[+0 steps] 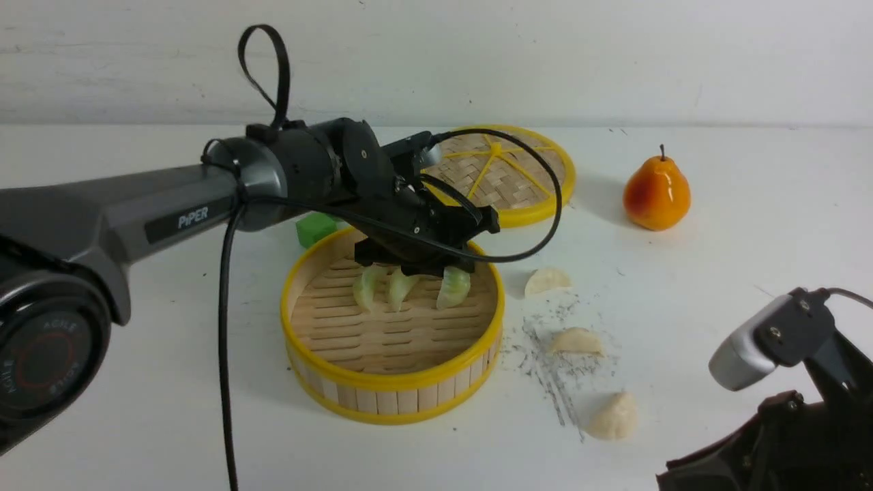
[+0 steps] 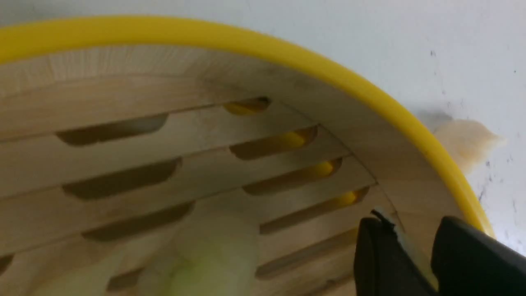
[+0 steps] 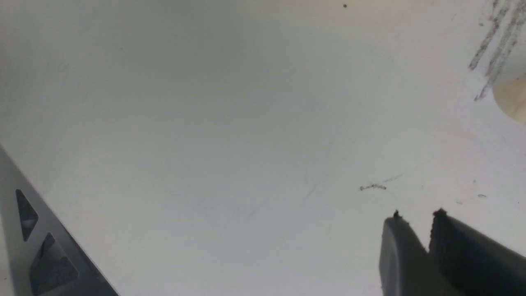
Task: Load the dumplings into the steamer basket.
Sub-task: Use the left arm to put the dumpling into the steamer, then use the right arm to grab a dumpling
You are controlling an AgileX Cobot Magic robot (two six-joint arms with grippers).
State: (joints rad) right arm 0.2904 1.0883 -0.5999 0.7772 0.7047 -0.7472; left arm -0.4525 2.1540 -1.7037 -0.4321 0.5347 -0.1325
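Three green dumplings [image 1: 368, 286] are inside the basket [image 1: 392, 382], lined up side by side over the far part of the slatted floor. Two stand on edge on the slats. The third green dumpling [image 1: 453, 286], the rightmost of the row, hangs right under the left gripper [image 1: 436, 262]. Left wrist view: a thin pale strip of its edge is pinched between the two black fingers [image 2: 378, 255], close to the inner wall on the basket's right side. Cannot tell if it touches the floor.

Three white dumplings [image 1: 548, 279] lie on the table [image 1: 750, 225] outside the basket, to its right. They run in a loose line from far to near, apart from each other. The farthest is near the rim, the nearest well off toward the front edge. Dark scuff marks [image 1: 552, 368] streak the table between them and the basket.

The left arm reaches in from the left and tilts down over the basket.

The right gripper [image 3: 417, 224] hovers over bare table at near right. Its jaws have a narrow gap at the tips with nothing between them. A bit of a white dumpling shows at the edge of the right wrist view.

Behind the basket there is a flat woven lid [image 1: 505, 170] with a yellow rim. A small green block [image 1: 315, 228] sits at the basket's far left, partly hidden by the arm. An orange-yellow pear [image 1: 656, 194] stands upright at far right.
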